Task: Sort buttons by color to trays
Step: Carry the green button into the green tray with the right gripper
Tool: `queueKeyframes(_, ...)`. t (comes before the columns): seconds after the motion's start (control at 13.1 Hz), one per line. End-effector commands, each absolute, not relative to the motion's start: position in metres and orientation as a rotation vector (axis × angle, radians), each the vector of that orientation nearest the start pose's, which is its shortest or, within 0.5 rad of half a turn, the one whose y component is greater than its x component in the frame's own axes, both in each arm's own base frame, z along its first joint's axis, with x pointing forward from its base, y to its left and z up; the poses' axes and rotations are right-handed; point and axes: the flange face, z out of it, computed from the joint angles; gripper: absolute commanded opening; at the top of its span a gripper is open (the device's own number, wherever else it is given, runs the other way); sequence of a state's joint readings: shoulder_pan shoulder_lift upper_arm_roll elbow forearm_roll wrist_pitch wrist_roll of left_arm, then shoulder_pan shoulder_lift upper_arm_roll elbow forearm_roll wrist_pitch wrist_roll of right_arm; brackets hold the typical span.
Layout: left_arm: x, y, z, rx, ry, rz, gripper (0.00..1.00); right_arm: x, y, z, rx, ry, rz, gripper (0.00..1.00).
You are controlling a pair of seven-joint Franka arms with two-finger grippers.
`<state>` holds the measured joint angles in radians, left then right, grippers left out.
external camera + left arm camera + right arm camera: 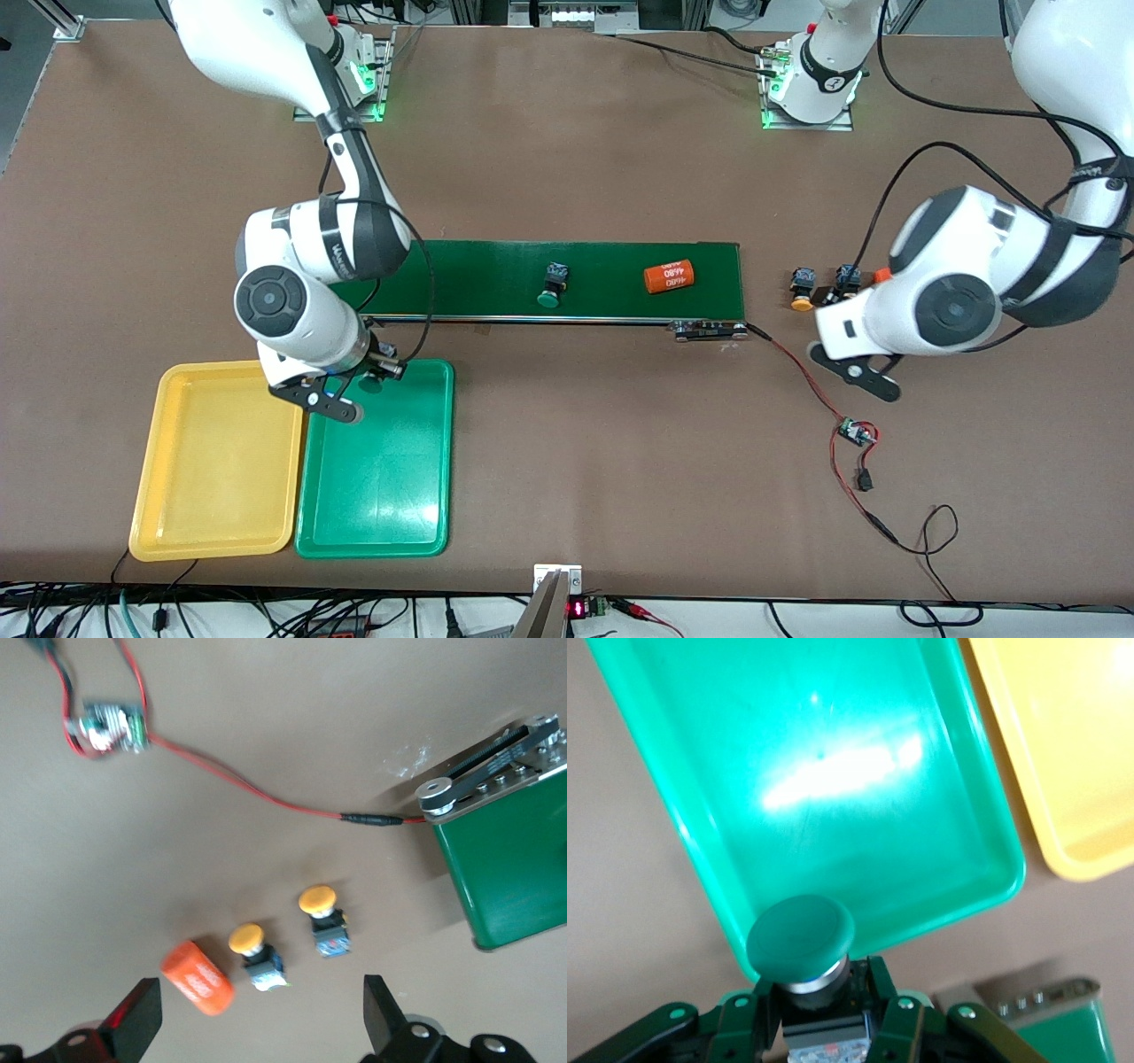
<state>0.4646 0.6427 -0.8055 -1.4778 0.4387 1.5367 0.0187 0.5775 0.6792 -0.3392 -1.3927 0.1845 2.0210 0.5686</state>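
Note:
My right gripper (819,992) is shut on a green-capped button (802,939) and holds it over the edge of the green tray (833,771) that lies toward the belt. The front view shows that gripper (376,370) and its button (370,385) there, with the yellow tray (177,461) alongside the green tray (381,478). A second green button (554,288) lies on the belt. My left gripper (261,1017) hangs open above two yellow buttons (252,952) (323,917) on the bare table off the belt's end. In the front view the left gripper (842,306) partly hides them.
A long dark-green belt (549,266) carries an orange cylinder (669,276). Another orange cylinder (197,977) lies beside the yellow buttons. A red wire (802,372) runs from the belt's end to a small circuit board (855,432).

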Motion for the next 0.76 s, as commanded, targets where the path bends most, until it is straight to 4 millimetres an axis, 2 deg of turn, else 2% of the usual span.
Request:
queueKeyframes(0.0, 0.640, -0.022, 0.342, -3.036, 0.310, 0.719, 1.00, 0.709, 0.207, 0.300, -3.162, 0.493, -0.063, 0.14)
queueKeyframes(0.08, 0.634, 0.000, 0.328, -3.024, 0.239, 0.771, 1.00, 0.715, 0.196, 0.290, -3.161, 0.488, -0.088, 0.14)
queueKeyframes(0.15, 0.624, 0.014, 0.317, -2.995, 0.198, 0.777, 1.00, 0.718, 0.190, 0.281, -3.163, 0.476, -0.106, 0.14)
queueKeyframes(0.38, 0.571, 0.044, 0.296, -2.976, 0.196, 0.546, 1.00, 0.728, 0.179, 0.262, -3.163, 0.462, -0.180, 0.14)
queueKeyframes(0.61, 0.527, 0.090, 0.263, -3.005, 0.259, 0.404, 1.00, 0.737, 0.178, 0.246, -3.174, 0.433, -0.200, 0.14)
queueKeyframes(0.69, 0.516, 0.091, 0.253, -3.012, 0.273, 0.363, 1.00, 0.738, 0.171, 0.244, -3.181, 0.413, -0.198, 0.14)
